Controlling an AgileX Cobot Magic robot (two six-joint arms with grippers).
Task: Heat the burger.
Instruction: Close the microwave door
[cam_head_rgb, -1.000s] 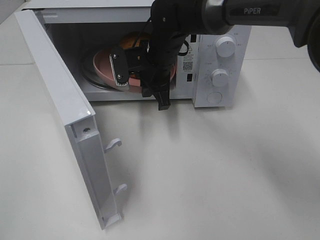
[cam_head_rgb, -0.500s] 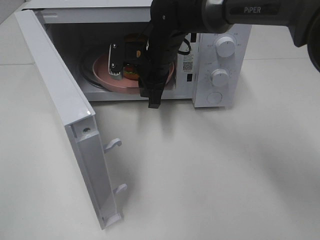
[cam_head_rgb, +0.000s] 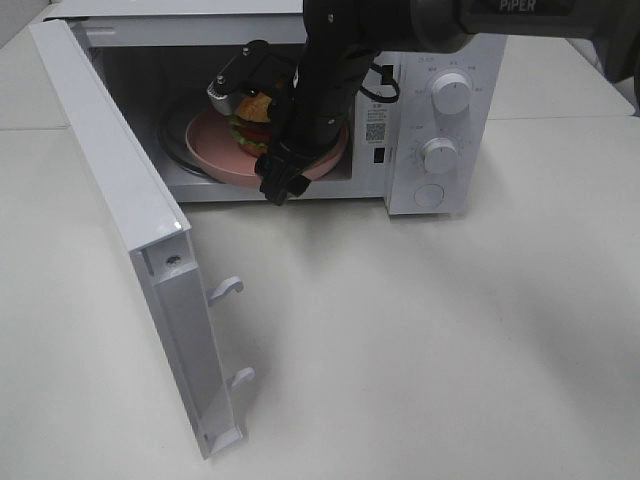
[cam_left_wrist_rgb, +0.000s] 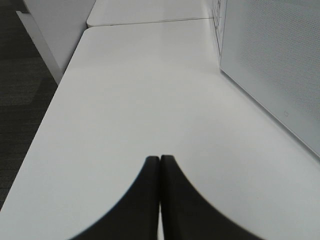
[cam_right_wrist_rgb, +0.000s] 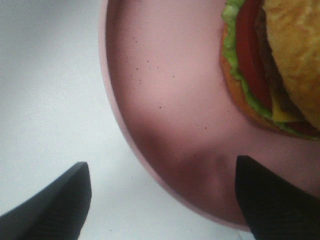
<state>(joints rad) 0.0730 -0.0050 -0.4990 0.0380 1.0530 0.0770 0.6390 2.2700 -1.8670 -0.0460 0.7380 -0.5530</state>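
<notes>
The burger (cam_head_rgb: 252, 112), with browned bun, lettuce, tomato and cheese, sits on a pink plate (cam_head_rgb: 210, 150) inside the open microwave (cam_head_rgb: 400, 190). My right gripper (cam_head_rgb: 248, 137) reaches into the cavity and stands open, one finger above the plate and one just outside its rim. In the right wrist view the burger (cam_right_wrist_rgb: 272, 70) lies on the plate (cam_right_wrist_rgb: 165, 100), whose rim runs between my spread right gripper (cam_right_wrist_rgb: 162, 205) without touching either finger. My left gripper (cam_left_wrist_rgb: 160, 200) is shut on nothing, high over the white table beside the microwave's perforated side (cam_left_wrist_rgb: 272, 65).
The microwave door (cam_head_rgb: 110, 170) swings wide open to the left, its latch hooks (cam_head_rgb: 228, 288) pointing at the table. Two knobs (cam_head_rgb: 451, 95) and a round button are on the control panel at the right. The table edge (cam_left_wrist_rgb: 45, 125) drops to dark floor.
My right gripper has opened wide and let go of the plate's rim. The plate and burger now rest inside the microwave, and the burger shows more fully.
</notes>
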